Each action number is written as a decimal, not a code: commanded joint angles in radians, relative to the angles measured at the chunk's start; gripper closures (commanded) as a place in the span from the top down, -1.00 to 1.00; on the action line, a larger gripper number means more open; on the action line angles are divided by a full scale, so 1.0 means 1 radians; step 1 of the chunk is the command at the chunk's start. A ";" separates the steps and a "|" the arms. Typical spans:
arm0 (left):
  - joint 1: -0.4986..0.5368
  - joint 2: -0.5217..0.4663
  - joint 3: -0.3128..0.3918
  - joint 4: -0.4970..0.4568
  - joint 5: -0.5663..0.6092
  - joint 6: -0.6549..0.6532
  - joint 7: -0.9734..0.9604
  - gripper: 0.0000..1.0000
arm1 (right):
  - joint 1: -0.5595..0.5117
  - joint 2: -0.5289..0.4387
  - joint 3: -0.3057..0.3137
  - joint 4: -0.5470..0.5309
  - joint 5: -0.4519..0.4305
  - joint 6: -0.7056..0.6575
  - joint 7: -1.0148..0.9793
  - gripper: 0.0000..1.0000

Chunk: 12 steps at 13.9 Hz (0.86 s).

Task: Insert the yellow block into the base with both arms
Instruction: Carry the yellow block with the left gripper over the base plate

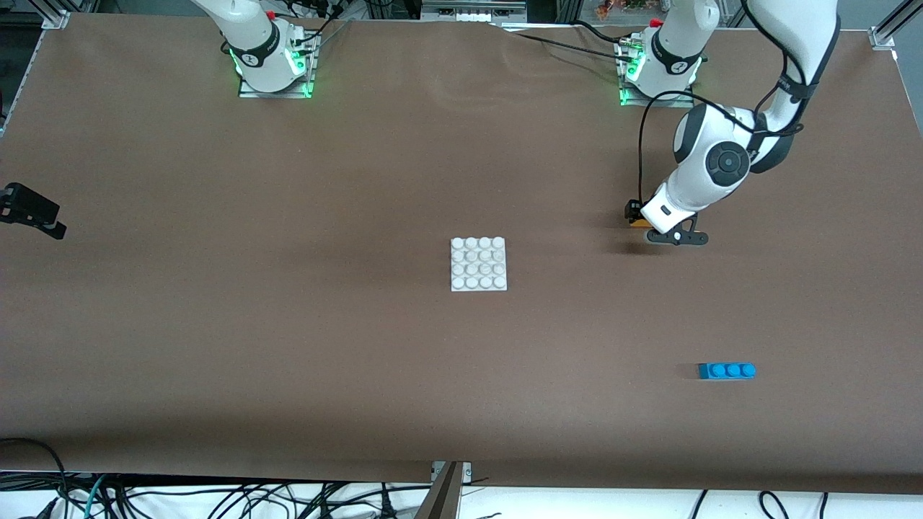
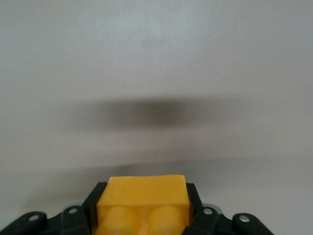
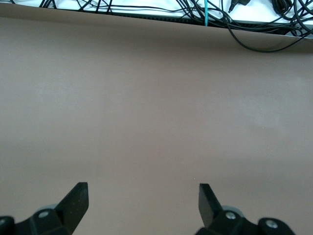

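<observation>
- The blue brick [image 1: 727, 370], a long one with three studs, lies nearest the front camera, toward the left arm's end of the counter [image 1: 288, 346].
- The base [image 1: 479, 264], a white square plate with a four-by-four grid of studs, lies flat near the middle of the counter, farther from the camera than the blue brick and well apart from it.
- The left hand [image 1: 644, 220] is down low at the counter, toward the left arm's end, farther from the camera than the base and well apart from it.
- The left hand is closed on the yellow block [image 2: 143, 205]; the left wrist view shows the block clamped between the black fingers [image 2: 198, 210], its two round studs facing the camera.
- In the front view only a sliver of the yellow block [image 1: 639, 223] shows beneath the wrist.
- The right hand [image 3: 143, 203] hangs over bare brown counter with its fingers [image 3: 76, 198] spread wide and nothing between them; the right arm waits.
- Cables [image 3: 234, 19] lie along the counter's edge in the right wrist view.
</observation>
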 commanded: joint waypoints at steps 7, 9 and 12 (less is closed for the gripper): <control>-0.056 0.169 -0.173 0.585 -0.008 -0.461 -0.229 -0.40 | -0.014 -0.005 0.011 -0.006 -0.006 0.000 -0.015 1.00; -0.175 0.264 -0.170 0.706 0.004 -0.463 -0.371 -0.40 | -0.014 -0.001 0.011 -0.006 -0.005 0.000 -0.017 1.00; -0.318 0.426 -0.161 0.869 0.007 -0.460 -0.487 -0.40 | -0.012 -0.001 0.011 -0.004 -0.008 0.000 -0.015 1.00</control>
